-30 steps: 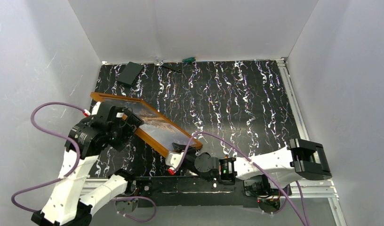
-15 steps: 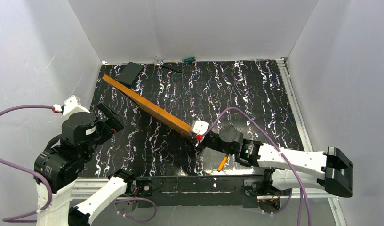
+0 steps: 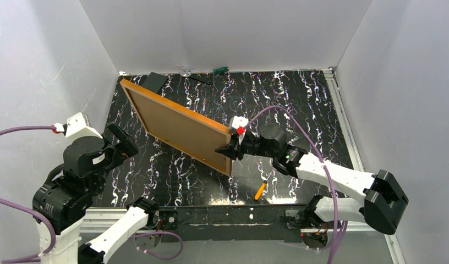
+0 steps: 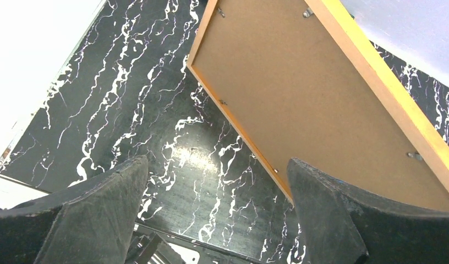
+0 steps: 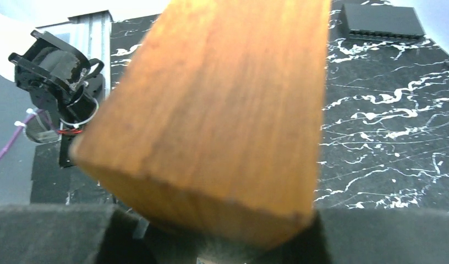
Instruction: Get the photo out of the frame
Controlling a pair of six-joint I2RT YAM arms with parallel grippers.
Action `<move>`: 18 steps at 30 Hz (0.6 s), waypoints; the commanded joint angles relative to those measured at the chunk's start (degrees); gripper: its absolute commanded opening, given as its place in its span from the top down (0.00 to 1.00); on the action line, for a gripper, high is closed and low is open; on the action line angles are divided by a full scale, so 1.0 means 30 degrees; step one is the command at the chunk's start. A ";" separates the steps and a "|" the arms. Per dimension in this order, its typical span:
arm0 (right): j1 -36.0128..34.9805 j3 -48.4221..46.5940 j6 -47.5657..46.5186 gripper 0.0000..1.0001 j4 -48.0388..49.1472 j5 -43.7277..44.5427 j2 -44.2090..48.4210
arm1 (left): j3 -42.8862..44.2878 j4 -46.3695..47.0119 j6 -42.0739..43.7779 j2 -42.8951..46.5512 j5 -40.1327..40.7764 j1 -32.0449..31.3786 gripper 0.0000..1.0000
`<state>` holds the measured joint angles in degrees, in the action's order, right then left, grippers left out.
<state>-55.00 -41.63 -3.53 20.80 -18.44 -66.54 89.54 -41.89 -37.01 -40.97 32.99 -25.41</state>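
Flipped since a second ago, the thin orange-brown wooden frame [image 5: 222, 110] is hanging tilted over the black marbled surface [image 3: 299, 104], your right hand [image 3: 228, 150] clenching its corner, brown-backed photo [image 3: 178, 129] sitting inside; your left hand [image 4: 215, 161] is hanging released.

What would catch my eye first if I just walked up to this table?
The big wooden frame, tipped up at an angle over the black marbled table with its plain brown back facing the overhead camera. The right gripper pinches its near right corner, while the left gripper hangs wide open to the left, apart from it. A small orange object lies near the front edge.
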 commanded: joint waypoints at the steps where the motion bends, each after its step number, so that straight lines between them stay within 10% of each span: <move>1: 0.0803 -0.1161 0.2438 0.99 -0.2312 -0.5425 -0.1326 | -0.0104 0.0101 0.0670 0.0045 0.1014 -0.0056 0.02; 18: 0.3051 -0.6261 0.3109 0.99 -0.4429 -1.1614 -0.7965 | -0.1325 0.0193 0.0881 0.0444 0.0955 -0.0056 0.02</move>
<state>-45.39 -57.36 1.34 18.17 -43.18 -85.32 86.89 -41.41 -35.09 -39.86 33.43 -25.41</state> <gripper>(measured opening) 0.351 0.981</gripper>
